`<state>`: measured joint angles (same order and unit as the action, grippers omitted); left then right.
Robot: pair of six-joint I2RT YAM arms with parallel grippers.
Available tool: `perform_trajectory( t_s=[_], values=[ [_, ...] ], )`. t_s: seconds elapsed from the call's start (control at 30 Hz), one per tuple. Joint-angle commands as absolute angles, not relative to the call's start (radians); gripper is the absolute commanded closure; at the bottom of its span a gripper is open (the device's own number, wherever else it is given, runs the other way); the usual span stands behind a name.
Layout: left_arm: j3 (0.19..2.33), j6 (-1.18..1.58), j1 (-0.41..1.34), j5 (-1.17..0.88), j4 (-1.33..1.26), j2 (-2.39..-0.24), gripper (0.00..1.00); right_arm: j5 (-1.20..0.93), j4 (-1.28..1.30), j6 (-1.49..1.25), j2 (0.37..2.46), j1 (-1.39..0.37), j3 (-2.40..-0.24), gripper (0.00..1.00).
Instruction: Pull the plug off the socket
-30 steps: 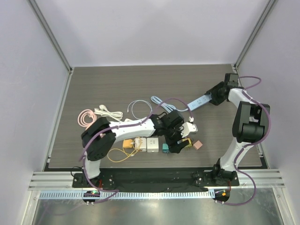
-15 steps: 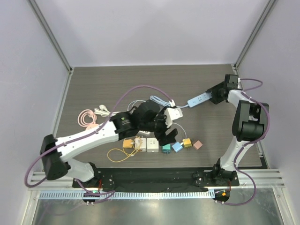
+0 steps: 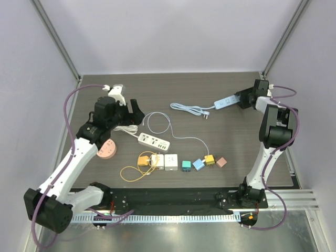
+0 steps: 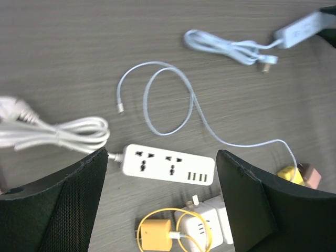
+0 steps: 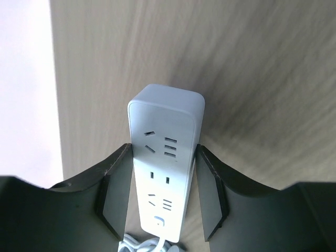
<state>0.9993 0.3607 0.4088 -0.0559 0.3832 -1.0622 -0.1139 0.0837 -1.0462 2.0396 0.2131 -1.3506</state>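
The white power strip (image 3: 154, 140) lies flat in the middle of the table, and in the left wrist view (image 4: 168, 167) its sockets are bare. My left gripper (image 3: 127, 111) is open and empty at the far left, high above that strip (image 4: 161, 157). My right gripper (image 3: 242, 98) is shut on the pale blue power strip (image 3: 223, 102) at the back right, with a finger on each long side (image 5: 164, 151). That strip's sockets (image 5: 167, 115) are bare. Its cable ends in a free plug (image 3: 207, 114) lying on the table, also seen from the left wrist (image 4: 268, 62).
A row of chargers lies near the front: a yellow one with yellow cable (image 3: 143, 160), two white cubes (image 3: 164, 161), then teal (image 3: 186, 165), blue (image 3: 198, 164), yellow (image 3: 209, 159) and pink (image 3: 221, 162) cubes. A thin white cable (image 3: 152, 123), white cord (image 3: 123, 127) and pink coil (image 3: 106, 148) lie at the left.
My left arm has swung from the middle of the table to the far left. The white power strip lies on the table. The right gripper keeps the blue strip.
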Motion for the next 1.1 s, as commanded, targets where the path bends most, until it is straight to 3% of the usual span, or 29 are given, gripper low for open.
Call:
perform_trajectory(
  t_s=[0.0, 0.03, 0.13, 0.2, 0.23, 0.4, 0.43, 0.7, 0.83, 0.93, 1.07],
  values=[
    [0.953, 0.498, 0.302, -0.144, 0.402, -1.094, 0.16, -0.095, 0.025, -1.049, 2.048, 0.242, -1.446, 0.92],
    [0.943, 0.524, 0.254, -0.178, 0.396, -1.107, 0.17, -0.101, 0.029, -1.033, 2.048, 0.242, -1.456, 0.88],
    [0.897, 0.554, 0.213, -0.199, 0.338, -1.109, 0.16, -0.12, 0.052, -0.948, 2.036, 0.232, -1.485, 0.54],
    [0.888, 0.564, 0.212, -0.199, 0.321, -1.117, 0.12, -0.126, 0.095, -0.875, 2.028, 0.23, -1.511, 0.41],
    [0.897, 0.578, 0.212, -0.21, 0.318, -1.13, 0.11, -0.129, 0.121, -0.849, 2.028, 0.229, -1.523, 0.26],
    [0.897, 0.615, 0.213, -0.267, 0.299, -1.144, 0.0, -0.068, 0.313, -0.698, 1.987, 0.213, -1.58, 0.09],
    [0.891, 0.621, 0.216, -0.271, 0.298, -1.141, 0.0, -0.037, 0.334, -0.681, 1.956, 0.209, -1.582, 0.01],
    [0.85, 0.643, 0.358, -0.235, 0.295, -1.085, 0.0, 0.228, 0.552, -0.526, 1.721, 0.045, -1.565, 0.0],
    [0.792, 0.658, 0.488, -0.155, 0.279, -1.054, 0.0, 0.261, 0.594, -0.474, 1.588, -0.197, -1.482, 0.0],
    [0.697, 0.695, 0.558, -0.14, 0.229, -0.99, 0.0, 0.27, 0.569, -0.492, 1.436, -0.36, -1.323, 0.0],
    [0.543, 0.759, 0.569, -0.199, 0.099, -0.865, 0.0, 0.22, 0.278, -0.543, 1.179, -0.53, -0.916, 0.0]
  ],
)
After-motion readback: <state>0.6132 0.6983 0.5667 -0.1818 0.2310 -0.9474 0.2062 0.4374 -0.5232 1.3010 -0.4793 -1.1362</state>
